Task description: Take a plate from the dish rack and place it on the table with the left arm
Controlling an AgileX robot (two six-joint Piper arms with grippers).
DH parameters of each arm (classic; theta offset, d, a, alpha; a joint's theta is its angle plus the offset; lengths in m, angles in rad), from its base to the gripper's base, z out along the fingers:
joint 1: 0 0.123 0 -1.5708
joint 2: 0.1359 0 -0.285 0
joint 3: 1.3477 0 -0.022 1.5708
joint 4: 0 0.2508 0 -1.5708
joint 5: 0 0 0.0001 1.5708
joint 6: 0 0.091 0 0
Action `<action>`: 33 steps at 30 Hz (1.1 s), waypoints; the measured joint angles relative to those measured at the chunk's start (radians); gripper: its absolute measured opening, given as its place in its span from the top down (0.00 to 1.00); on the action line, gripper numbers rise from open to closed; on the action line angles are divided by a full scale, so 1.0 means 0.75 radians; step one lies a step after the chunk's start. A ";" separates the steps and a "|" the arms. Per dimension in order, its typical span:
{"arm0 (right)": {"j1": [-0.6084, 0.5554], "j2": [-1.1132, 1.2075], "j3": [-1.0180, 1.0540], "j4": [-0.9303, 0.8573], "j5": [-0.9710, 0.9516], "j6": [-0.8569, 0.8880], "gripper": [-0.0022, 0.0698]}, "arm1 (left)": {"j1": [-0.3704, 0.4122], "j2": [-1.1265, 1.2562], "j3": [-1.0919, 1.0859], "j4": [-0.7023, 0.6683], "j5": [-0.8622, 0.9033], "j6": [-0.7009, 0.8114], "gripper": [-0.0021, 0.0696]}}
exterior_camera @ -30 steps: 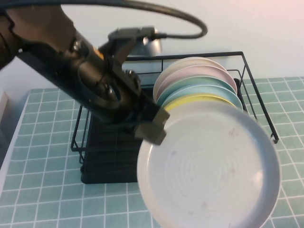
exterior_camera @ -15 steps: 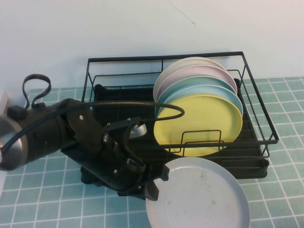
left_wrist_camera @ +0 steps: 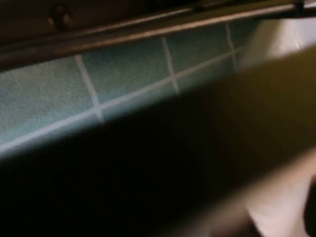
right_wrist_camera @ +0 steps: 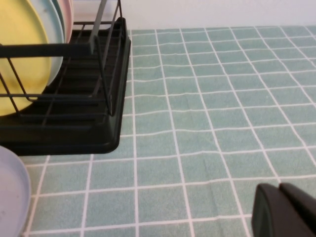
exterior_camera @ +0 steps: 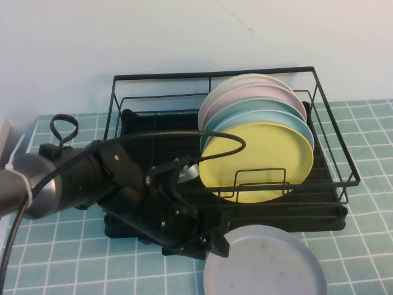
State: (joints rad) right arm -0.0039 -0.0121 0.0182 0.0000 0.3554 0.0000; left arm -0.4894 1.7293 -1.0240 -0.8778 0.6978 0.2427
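The pale grey-blue plate (exterior_camera: 264, 265) lies nearly flat, low over the green tiled table (exterior_camera: 61, 258), just in front of the black wire dish rack (exterior_camera: 215, 76). My left gripper (exterior_camera: 216, 246) is at the plate's left rim and is opening there. The left arm reaches across the rack's front left corner. In the left wrist view only tiles (left_wrist_camera: 44, 98), a dark blur and a pale patch of plate (left_wrist_camera: 284, 207) show. My right gripper (right_wrist_camera: 282, 210) is shut and empty, low over the tiles to the right of the rack (right_wrist_camera: 74, 133). The plate's edge (right_wrist_camera: 10, 192) shows there too.
Several plates stand upright in the rack's right half, the yellow one (exterior_camera: 258, 153) in front, then light blue, green, pink and white behind it. The rack's left half holds no plates. A white wall rises behind the rack. Open tiles lie right of the rack (right_wrist_camera: 222, 98).
The left arm has come down and toward the table's front. The plate went from held high near the camera to low and almost flat in front of the rack.
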 joint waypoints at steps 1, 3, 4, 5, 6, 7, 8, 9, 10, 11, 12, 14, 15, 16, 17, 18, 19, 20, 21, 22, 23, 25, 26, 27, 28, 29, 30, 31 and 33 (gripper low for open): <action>0.000 0.000 0.000 0.000 0.000 0.000 0.97 | 0.000 -0.007 0.000 0.000 0.019 0.024 0.50; 0.000 0.000 0.000 0.000 0.000 0.000 0.97 | 0.000 -0.028 0.000 0.000 0.051 0.064 0.47; 0.000 0.000 0.000 0.000 0.000 0.000 0.97 | 0.000 -0.050 0.000 0.000 0.066 0.078 0.47; 0.000 0.000 0.000 0.000 0.000 0.000 0.97 | 0.000 -0.079 0.000 0.003 0.073 0.080 0.48; 0.000 0.000 0.000 0.000 0.000 0.000 0.97 | 0.000 -0.114 0.000 0.003 0.076 0.084 0.49; 0.000 0.000 0.000 0.000 0.000 0.000 0.97 | 0.003 -0.155 0.000 0.003 0.076 0.086 0.52; 0.000 0.000 0.000 0.000 0.000 0.000 0.97 | 0.006 -0.200 0.000 0.003 0.076 0.089 0.56; 0.000 0.000 0.000 0.000 0.000 0.000 0.97 | 0.009 -0.240 0.000 0.007 0.076 0.096 0.61; 0.000 0.000 0.000 0.000 0.000 0.000 0.97 | 0.018 -0.293 0.000 0.011 0.076 0.110 0.67; 0.000 0.000 0.000 0.000 0.000 0.000 0.97 | 0.027 -0.338 0.000 0.015 0.076 0.123 0.75; 0.000 0.000 0.000 0.000 0.000 0.000 0.97 | 0.038 -0.399 0.000 0.023 0.076 0.138 0.83; 0.000 0.000 0.000 0.000 0.000 0.000 0.97 | 0.065 -0.530 0.000 0.036 0.076 0.154 0.91; 0.000 0.000 0.000 0.000 0.000 0.000 0.97 | 0.079 -0.600 0.000 0.043 0.076 0.157 0.93; 0.000 0.000 0.000 0.000 0.000 0.000 0.97 | 0.095 -0.671 0.000 0.050 0.076 0.161 0.95; 0.000 0.000 0.000 0.000 0.000 0.000 0.97 | 0.106 -0.729 0.000 0.057 0.076 0.171 0.95; 0.000 0.000 0.000 0.000 0.000 0.000 0.97 | 0.116 -0.800 0.000 0.064 0.076 0.182 0.96; 0.000 0.000 0.000 0.000 0.000 0.000 0.97 | 0.126 -0.869 0.000 0.063 0.078 0.196 0.96; 0.000 0.000 0.000 0.000 0.000 0.000 0.97 | 0.133 -0.936 0.000 0.065 0.078 0.214 0.97; 0.000 0.000 0.000 0.000 0.000 0.000 0.97 | 0.135 -0.988 0.000 0.065 0.081 0.230 0.97; 0.000 0.000 0.000 0.000 0.000 0.000 0.97 | 0.138 -1.049 0.000 0.069 0.081 0.247 0.97; 0.000 0.000 0.000 0.000 0.000 0.000 0.97 | 0.138 -1.106 0.000 0.069 0.079 0.259 0.97; 0.000 0.000 0.000 0.000 0.000 0.000 0.97 | 0.140 -1.203 0.000 0.062 0.100 0.270 0.97; 0.000 0.000 0.000 0.000 0.000 0.000 0.97 | 0.140 -1.252 0.000 0.058 0.113 0.275 0.97; 0.000 0.000 0.000 0.000 0.000 0.000 0.97 | 0.140 -1.296 0.000 0.056 0.119 0.278 0.97; 0.000 0.000 0.000 0.000 0.000 0.000 0.97 | 0.140 -1.337 0.000 0.056 0.123 0.281 0.97; 0.000 0.000 0.000 0.000 0.000 0.000 0.97 | 0.140 -1.375 0.000 0.056 0.128 0.283 0.97; 0.000 0.000 0.000 0.000 0.000 0.000 0.97 | 0.140 -1.403 0.000 0.056 0.131 0.283 0.97; 0.000 0.000 0.000 0.000 0.000 0.000 0.97 | 0.140 -1.435 0.000 0.055 0.133 0.283 0.97; 0.000 0.000 0.000 0.000 0.000 0.000 0.97 | 0.140 -1.482 0.000 0.055 0.134 0.285 0.97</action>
State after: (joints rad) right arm -0.0039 -0.0121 0.0182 0.0000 0.3554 0.0000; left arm -0.3841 0.6180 -1.0240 -0.8362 0.7982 0.4567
